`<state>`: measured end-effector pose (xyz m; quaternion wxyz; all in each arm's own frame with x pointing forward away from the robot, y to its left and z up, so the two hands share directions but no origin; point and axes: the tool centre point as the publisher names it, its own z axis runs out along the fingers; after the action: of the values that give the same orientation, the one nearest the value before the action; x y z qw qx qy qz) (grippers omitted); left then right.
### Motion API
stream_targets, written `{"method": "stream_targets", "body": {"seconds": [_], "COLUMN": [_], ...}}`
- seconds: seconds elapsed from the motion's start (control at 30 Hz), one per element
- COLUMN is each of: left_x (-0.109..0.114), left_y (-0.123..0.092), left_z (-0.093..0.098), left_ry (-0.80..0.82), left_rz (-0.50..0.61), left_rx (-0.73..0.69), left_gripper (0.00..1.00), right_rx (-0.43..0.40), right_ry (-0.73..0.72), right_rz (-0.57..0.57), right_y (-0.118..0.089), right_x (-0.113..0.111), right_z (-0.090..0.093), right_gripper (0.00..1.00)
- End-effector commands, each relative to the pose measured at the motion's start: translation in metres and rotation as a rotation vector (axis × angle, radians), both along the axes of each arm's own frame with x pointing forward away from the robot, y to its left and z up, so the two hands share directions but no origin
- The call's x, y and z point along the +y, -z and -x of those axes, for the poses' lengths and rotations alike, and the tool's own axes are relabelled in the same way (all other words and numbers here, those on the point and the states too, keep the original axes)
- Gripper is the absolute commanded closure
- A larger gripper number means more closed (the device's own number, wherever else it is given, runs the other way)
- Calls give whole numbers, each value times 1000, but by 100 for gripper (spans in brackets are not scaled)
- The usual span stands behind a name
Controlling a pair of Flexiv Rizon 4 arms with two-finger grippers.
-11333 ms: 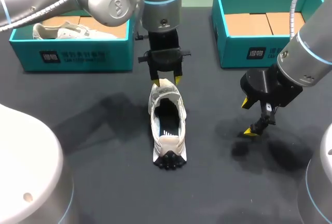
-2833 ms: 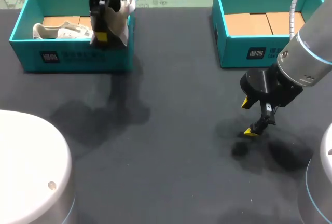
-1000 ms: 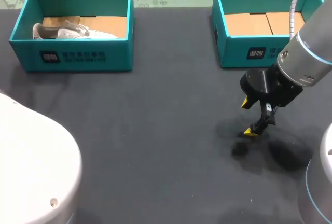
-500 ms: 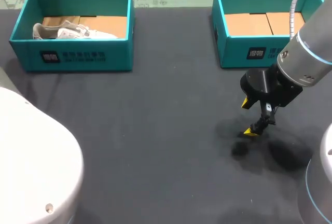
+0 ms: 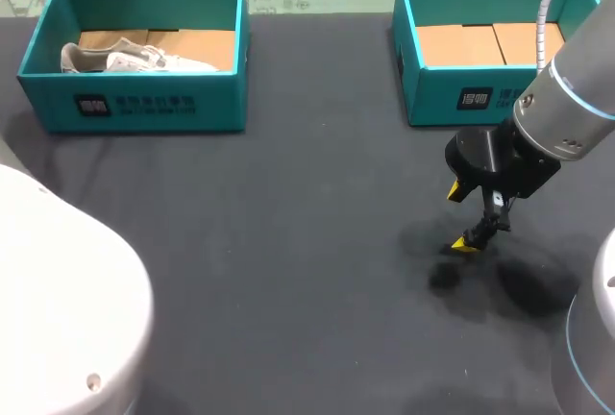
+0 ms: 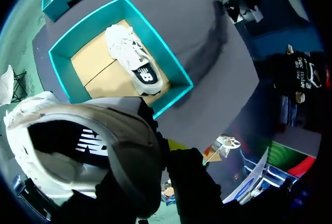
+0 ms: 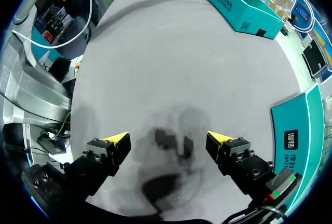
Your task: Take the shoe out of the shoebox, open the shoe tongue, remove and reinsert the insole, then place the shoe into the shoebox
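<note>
Your shoe [image 6: 78,146] hangs clamped in the left gripper [image 6: 154,154], its opening turned toward the wrist. That arm is lifted high, so the teal shoebox [image 6: 174,71] sits well beneath and ahead of the fingers, with a second shoe [image 6: 134,60] lying inside. Your right gripper [image 7: 168,138] points down well above the table [image 7: 155,53], fingers spread wide apart.

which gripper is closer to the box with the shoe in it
Left. The left gripper hangs above that box, holding a shoe; the right gripper is far across the table.
</note>
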<state>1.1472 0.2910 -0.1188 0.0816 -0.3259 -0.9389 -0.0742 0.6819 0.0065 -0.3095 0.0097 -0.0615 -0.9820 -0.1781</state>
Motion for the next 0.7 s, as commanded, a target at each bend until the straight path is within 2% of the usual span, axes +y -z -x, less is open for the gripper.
{"method": "stream_targets", "body": {"seconds": [0.03,0.13,0.17,0.27,0.33,0.37,0.43,0.5,0.7], "left_x": [-1,-5,-5,-1,1,3,6,11,12], "left_y": [2,5,6,10,13,15,15,11,10], "left_z": [19,19,18,15,11,7,3,-2,-4], "left_ry": [308,382,435,584,616,683,711,835,855], "left_rz": [-9,-16,-6,-11,-38,-28,-23,9,4], "left_rx": [-174,-181,-221,-251,-265,-262,-278,-261,-262], "left_gripper": [100,100,100,100,100,100,100,100,100], "right_rx": [-2,-2,-2,-2,-2,-2,-2,-2,-2], "right_ry": [2,2,2,2,2,2,2,2,2], "right_rz": [1,1,1,1,1,1,1,1,1], "right_y": [1,1,1,1,1,1,1,1,1], "right_x": [0,0,0,0,0,0,0,0,0], "right_z": [1,1,1,1,1,1,1,1,1], "right_gripper": [0,0,0,0,0,0,0,0,0]}}
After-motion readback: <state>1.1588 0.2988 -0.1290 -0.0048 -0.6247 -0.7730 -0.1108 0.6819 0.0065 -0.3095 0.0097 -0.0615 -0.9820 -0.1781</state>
